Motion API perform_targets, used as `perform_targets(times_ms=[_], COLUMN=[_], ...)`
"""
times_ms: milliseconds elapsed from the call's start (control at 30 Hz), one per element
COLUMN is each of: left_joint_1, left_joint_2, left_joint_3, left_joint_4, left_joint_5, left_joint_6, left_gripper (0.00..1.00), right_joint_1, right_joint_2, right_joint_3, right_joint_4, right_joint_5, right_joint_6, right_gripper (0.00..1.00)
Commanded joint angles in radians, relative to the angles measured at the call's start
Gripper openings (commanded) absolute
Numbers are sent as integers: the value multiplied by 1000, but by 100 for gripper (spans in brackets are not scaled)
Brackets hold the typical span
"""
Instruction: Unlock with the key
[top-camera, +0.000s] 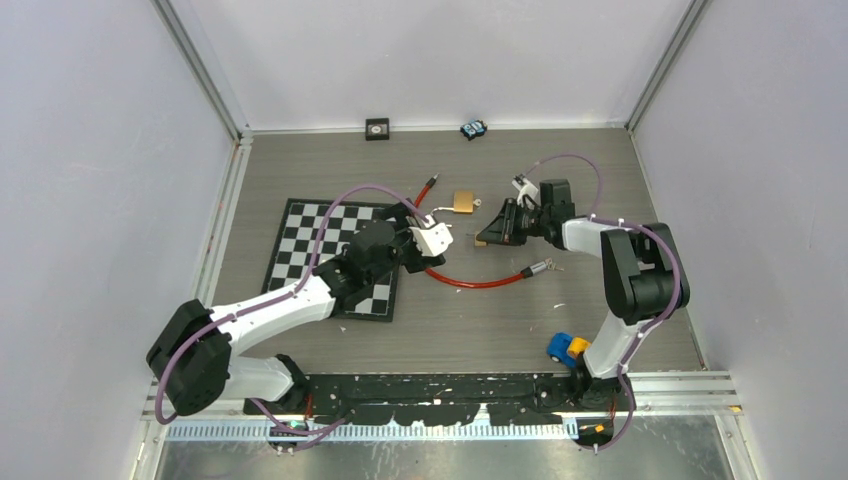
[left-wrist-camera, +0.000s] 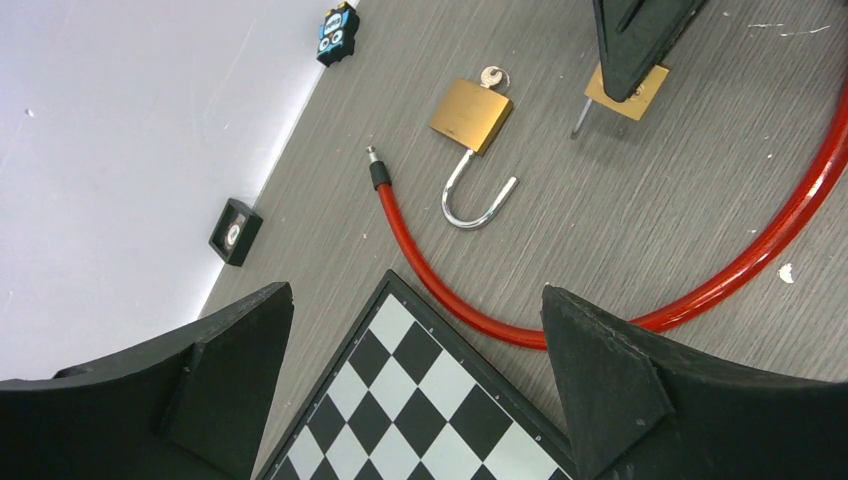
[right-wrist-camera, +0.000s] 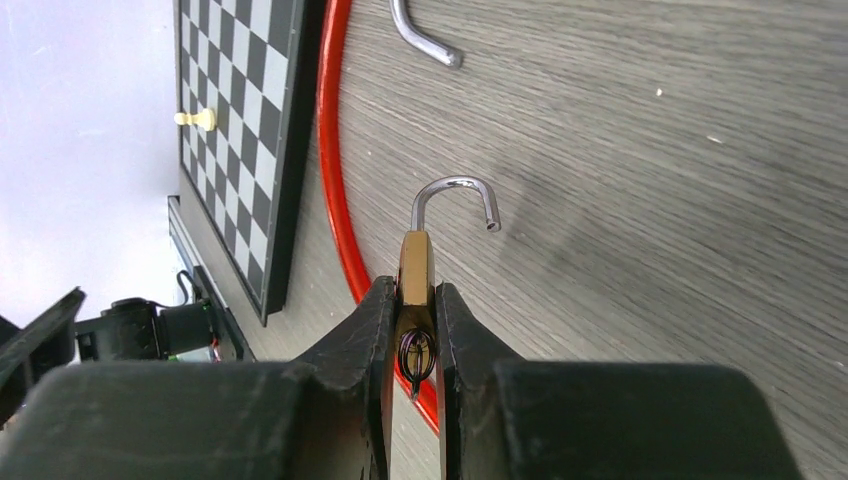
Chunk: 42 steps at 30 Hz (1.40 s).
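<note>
A brass padlock (top-camera: 463, 202) lies flat on the table with its shackle swung open and a key in its base; it also shows in the left wrist view (left-wrist-camera: 472, 113). My right gripper (top-camera: 495, 232) (right-wrist-camera: 415, 290) is shut on a second brass padlock (right-wrist-camera: 417, 262), held on edge just above the table. Its shackle (right-wrist-camera: 455, 198) is open, and a dark key ring (right-wrist-camera: 415, 355) hangs between the fingers. My left gripper (top-camera: 425, 235) (left-wrist-camera: 417, 300) is open and empty, above the chessboard's corner and a short way from the first padlock.
A red cable (top-camera: 470, 281) (left-wrist-camera: 640, 318) curves between the two arms. A chessboard (top-camera: 335, 255) lies at the left with a pale pawn (right-wrist-camera: 196, 119) on it. A black square block (top-camera: 377, 128) and a blue toy (top-camera: 473, 129) sit by the back wall. A blue-and-yellow toy car (top-camera: 567, 348) is near the right base.
</note>
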Motion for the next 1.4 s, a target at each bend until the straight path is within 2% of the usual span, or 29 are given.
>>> perform_targets(times_ms=[0, 500, 833, 967, 1133, 1367], left_joint_1=[2, 7, 7, 7, 7, 7], left_joint_2=[-27, -9, -5, -9, -24, -36], left_joint_3=[-2, 6, 9, 10, 9, 3], left_joint_4=[17, 14, 5, -2, -15, -16], left_joint_5=[15, -3, 10, 14, 28, 38], left_joint_6=[0, 8, 5, 3, -2, -9], left_gripper=[97, 98, 98, 98, 98, 99], right_joint_1=[3, 10, 10, 7, -3, -17], right_joint_2=[4, 57, 156, 216, 284, 272], right_joint_3=[-37, -116, 23, 91, 160, 171], right_joint_4=[132, 159, 83, 23, -64, -94], right_joint_5=[4, 11, -60, -88, -105, -98], right_joint_6=[2, 20, 41, 0, -65, -99], right_gripper=[1, 1, 1, 8, 27, 44])
